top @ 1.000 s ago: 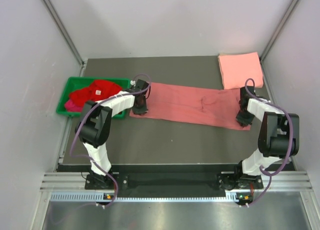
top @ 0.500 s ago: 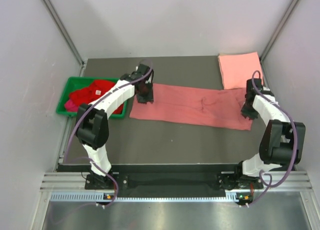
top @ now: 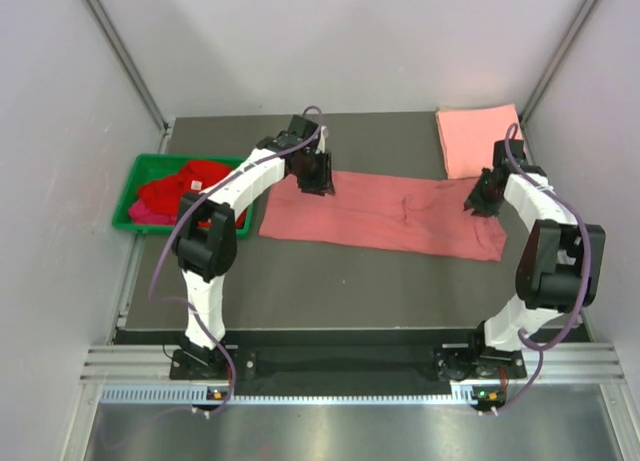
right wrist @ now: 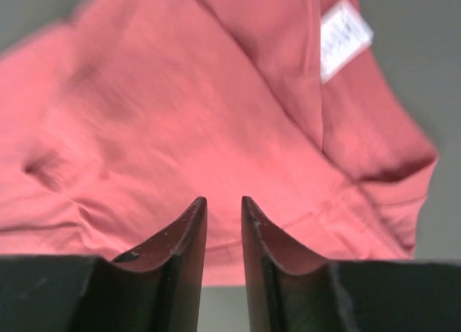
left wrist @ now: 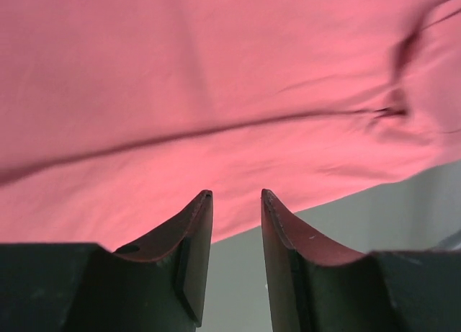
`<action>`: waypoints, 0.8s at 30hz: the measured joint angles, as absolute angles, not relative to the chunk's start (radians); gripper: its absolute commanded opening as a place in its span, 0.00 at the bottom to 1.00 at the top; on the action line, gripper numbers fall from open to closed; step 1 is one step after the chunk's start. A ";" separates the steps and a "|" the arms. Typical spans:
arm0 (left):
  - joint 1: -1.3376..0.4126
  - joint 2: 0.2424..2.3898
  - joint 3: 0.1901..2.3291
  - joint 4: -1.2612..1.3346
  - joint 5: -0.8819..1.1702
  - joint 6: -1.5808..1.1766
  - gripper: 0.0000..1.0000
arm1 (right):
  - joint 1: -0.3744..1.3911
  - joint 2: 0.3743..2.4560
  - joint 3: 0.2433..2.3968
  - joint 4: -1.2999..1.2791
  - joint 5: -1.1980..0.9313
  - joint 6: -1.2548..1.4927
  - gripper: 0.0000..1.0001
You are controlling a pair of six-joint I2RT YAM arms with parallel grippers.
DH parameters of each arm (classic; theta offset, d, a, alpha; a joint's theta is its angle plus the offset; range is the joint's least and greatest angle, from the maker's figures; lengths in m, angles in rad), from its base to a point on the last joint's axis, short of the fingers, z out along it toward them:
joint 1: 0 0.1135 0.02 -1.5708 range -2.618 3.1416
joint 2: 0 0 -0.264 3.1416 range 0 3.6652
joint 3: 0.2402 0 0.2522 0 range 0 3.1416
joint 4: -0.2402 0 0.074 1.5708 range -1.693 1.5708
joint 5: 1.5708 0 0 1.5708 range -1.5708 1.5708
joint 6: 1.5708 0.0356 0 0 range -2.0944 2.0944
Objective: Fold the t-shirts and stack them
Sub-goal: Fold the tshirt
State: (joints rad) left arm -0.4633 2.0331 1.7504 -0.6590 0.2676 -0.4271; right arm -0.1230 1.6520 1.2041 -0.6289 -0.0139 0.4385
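Note:
A dusty rose-red t-shirt (top: 385, 216) lies folded into a long strip across the middle of the table. My left gripper (top: 322, 181) hovers open and empty over the strip's far edge near its left end. In the left wrist view the gripper (left wrist: 236, 195) has the shirt (left wrist: 216, 94) ahead of its tips. My right gripper (top: 478, 203) is open and empty over the strip's right end. In the right wrist view the gripper (right wrist: 222, 199) is above the shirt (right wrist: 180, 116), which shows a white label (right wrist: 344, 38). A folded salmon pink t-shirt (top: 480, 139) lies at the back right.
A green bin (top: 130, 196) stands at the table's left edge with crumpled bright red shirts (top: 190, 181) and a bit of magenta cloth (top: 140, 213). Grey walls close in on both sides. Dark table (top: 330, 281) shows in front of the strip.
Both grippers have moved from the strip's near corners toward its far edge, the left one also to the right. The strip has stayed flat in place.

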 measured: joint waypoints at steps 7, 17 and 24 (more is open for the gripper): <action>-0.463 1.954 1.579 -0.787 0.031 -0.350 0.40 | -0.128 1.590 1.058 -0.651 -0.035 0.613 0.37; -0.447 1.822 1.365 -0.831 -0.218 -0.338 0.41 | -0.175 1.431 0.935 -0.653 0.013 0.738 0.41; -0.444 1.822 1.333 -0.835 -0.309 -0.337 0.41 | -0.204 1.425 0.864 -0.651 0.099 0.738 0.43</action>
